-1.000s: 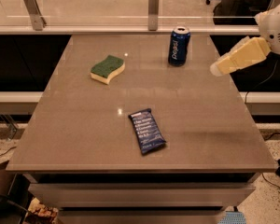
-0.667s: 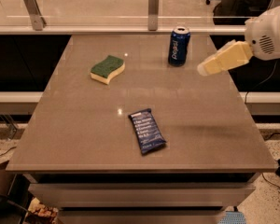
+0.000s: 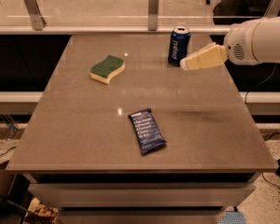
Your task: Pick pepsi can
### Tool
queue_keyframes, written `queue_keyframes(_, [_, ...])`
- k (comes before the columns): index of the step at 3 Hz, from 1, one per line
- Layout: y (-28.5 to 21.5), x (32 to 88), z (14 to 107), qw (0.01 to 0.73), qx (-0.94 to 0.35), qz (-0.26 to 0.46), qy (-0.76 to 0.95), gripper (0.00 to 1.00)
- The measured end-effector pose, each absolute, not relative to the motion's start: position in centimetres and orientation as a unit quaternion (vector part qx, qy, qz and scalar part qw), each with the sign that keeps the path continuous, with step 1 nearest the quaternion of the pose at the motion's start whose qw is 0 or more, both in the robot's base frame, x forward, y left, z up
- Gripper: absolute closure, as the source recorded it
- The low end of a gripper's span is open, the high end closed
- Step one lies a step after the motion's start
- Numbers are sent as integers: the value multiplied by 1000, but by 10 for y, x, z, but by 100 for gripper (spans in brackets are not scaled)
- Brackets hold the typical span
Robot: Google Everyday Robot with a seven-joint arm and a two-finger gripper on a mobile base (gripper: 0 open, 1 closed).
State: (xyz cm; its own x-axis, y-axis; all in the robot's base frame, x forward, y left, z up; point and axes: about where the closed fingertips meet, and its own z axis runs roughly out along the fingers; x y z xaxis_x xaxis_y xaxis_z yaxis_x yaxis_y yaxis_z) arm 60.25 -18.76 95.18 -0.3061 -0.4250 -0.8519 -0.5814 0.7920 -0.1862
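Three things sit on the worktop [image 3: 74, 125], and our claw [image 3: 187, 63] is up on the right side. Our claw is pale yellow and sticks out from our fat white arm [image 3: 261, 40]. It points left and a little down, and it hangs high over the middle of the worktop, toward the right. We cannot tell if the claw is open or shut. It holds nothing that we can see.

The pepsi can [image 3: 178, 45] is well behind the tip of the claw and a bit to its left. It is dark blue with a silver top and white letters. It stands straight up on the worktop. The claw does not touch it.

A green and yellow sponge [image 3: 107, 69] lies well to the left of the claw, past the can. A flat dark blue snack bar [image 3: 147, 131] lies well apart from the claw, closer to the near edge and a bit to the left.
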Motion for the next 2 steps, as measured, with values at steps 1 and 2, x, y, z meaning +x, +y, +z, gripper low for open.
queue_keyframes(1, [-183,630,946,535,-296,95,786,0])
queue_keyframes(2, [-184,656,939,565,-283,119,766,0])
